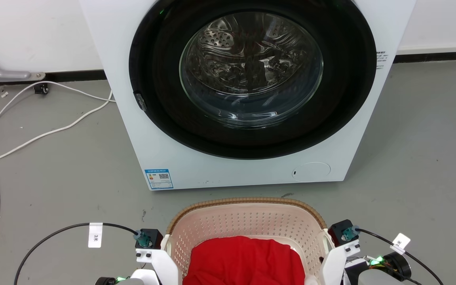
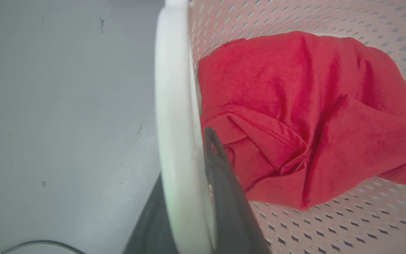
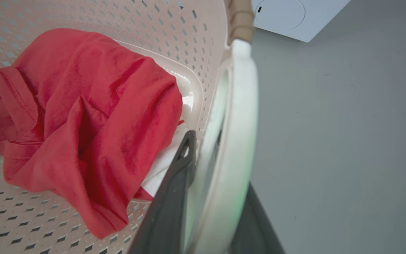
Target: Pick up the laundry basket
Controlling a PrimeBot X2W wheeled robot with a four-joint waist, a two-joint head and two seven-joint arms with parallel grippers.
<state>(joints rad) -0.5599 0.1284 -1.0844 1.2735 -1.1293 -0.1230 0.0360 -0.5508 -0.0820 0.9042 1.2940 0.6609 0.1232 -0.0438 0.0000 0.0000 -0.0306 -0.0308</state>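
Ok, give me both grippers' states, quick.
Left gripper: closed on the left handle of the laundry basket.
Right gripper: closed on its right handle.

Laundry basket: perforated plastic, cream-pink, smooth, low sheen.
Rim: brown, woven-look texture.
Handle: white plastic, smooth, slight gloss.
Cloth: red fabric, soft, matt, stitched hem.
Washer body: white, smooth, glossy.
Door window: clear glass, reflective.
Drum: shiny metal, perforated.
Floor: grey, smooth, matt, a few scuffs.
Left gripper fingers: dark, matt.
Right gripper fingers: dark, matt.
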